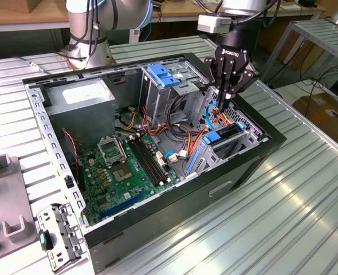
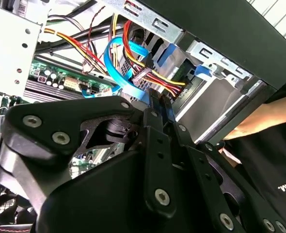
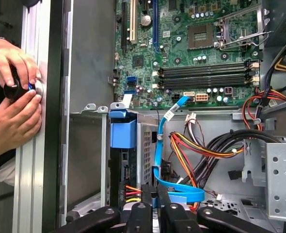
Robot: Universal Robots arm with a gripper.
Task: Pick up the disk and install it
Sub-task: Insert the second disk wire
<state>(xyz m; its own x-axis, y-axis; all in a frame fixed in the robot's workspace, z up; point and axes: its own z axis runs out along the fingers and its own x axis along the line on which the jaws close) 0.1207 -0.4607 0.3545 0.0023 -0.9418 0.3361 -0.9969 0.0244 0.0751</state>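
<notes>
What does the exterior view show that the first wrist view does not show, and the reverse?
Exterior view: the whole open computer case, the grey power-supply box and a loose metal bracket beside the case. First wrist view: a person's two hands at the case's edge. Both show the motherboard, the blue cable and the gripper, fingers closed.

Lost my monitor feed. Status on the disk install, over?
Gripper down inside the case, fingers together. Disk seated in lower bay. Blue cable and wires crowd the fingertips.

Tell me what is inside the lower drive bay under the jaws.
The disk sits in the bay, its blue rail showing, with cables at its end. Its label is covered.
</notes>
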